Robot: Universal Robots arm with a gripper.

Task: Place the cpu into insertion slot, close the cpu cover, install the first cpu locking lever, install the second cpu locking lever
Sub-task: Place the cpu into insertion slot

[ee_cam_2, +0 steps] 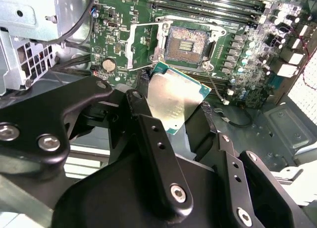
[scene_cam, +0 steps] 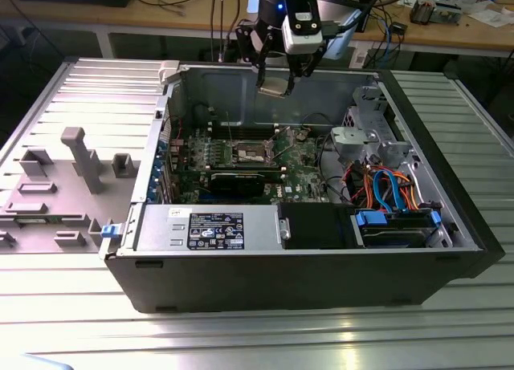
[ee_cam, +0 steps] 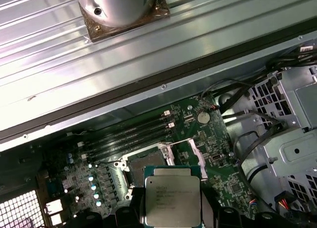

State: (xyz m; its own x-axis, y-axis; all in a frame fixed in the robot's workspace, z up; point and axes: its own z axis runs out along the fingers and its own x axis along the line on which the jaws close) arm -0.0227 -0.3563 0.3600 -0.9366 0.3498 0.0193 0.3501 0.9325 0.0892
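Currently the gripper [scene_cam: 276,78] is clamped on the cpu [ee_cam_2: 176,100], its black fingers [ee_cam_2: 141,116] pinching opposite edges. The chip hangs over the open computer case [scene_cam: 321,274], near its far wall, well clear of the motherboard [ee_cam_2: 116,40]. The insertion slot [ee_cam_2: 187,45] lies uncovered below (pin grid visible). One chip corner is hidden behind a finger in the second wrist view. The arm points straight down, its upper part cut off in the exterior view.
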